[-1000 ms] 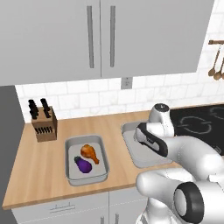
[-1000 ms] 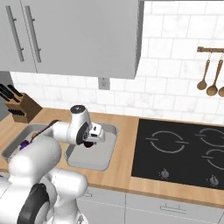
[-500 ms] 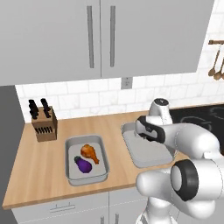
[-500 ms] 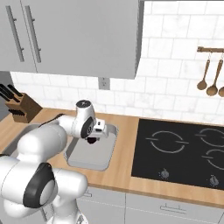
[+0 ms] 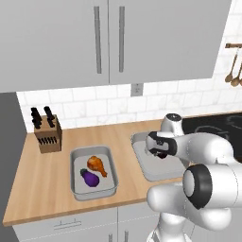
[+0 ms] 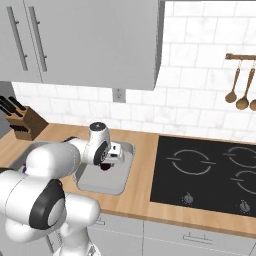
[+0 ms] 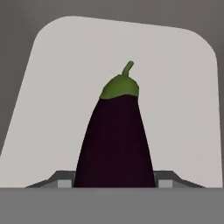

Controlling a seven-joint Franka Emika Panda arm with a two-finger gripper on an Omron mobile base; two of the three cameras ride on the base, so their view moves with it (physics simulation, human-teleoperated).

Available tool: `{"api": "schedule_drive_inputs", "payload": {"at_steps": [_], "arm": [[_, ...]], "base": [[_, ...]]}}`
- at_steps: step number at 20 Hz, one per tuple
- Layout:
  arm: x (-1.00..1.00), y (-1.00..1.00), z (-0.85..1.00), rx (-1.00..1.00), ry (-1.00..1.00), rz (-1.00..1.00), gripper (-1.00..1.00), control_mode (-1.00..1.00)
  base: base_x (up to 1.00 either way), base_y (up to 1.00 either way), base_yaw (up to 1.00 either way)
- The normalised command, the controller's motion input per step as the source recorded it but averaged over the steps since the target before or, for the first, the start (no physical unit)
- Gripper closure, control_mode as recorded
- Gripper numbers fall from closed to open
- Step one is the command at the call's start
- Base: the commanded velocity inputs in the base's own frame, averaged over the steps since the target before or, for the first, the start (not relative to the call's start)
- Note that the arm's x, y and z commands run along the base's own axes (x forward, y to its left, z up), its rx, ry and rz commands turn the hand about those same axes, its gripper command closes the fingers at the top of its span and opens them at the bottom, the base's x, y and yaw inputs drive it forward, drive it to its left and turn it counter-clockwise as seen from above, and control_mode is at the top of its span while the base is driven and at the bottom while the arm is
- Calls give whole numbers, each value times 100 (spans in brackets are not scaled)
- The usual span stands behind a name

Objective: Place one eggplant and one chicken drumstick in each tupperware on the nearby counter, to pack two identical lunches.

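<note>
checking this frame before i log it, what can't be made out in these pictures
- Held eggplant, hand view: whether it touches the tray floor is unclear.
- Right tupperware, left base view: the arm covers much of its inside.
- Left tupperware, right base view: behind the robot's body.
- Hanging spoons, left base view: cut off by the right edge.
- Knife block, right base view: handles clipped at the left edge.
</note>
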Motion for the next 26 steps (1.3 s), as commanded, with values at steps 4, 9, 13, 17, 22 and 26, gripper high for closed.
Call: {"api": "schedule_drive_inputs", "payload": {"at_steps": [4,9,13,17,22,26], "arm": [[0,0,8,0,0,0,-100,-100],[0,0,3,0,1,0,-100,-100],[-24,0,14,-1,0,0,-100,-100],[-98,0,61,0,0,0,-100,-100],[-100,-13,74,0,-3,0,-100,-100],[-100,-1,86,0,-8,0,-100,-100]], "base": [[0,0,0],[0,0,0],[0,0,0],[0,0,0],[0,0,0],[0,0,0]]}}
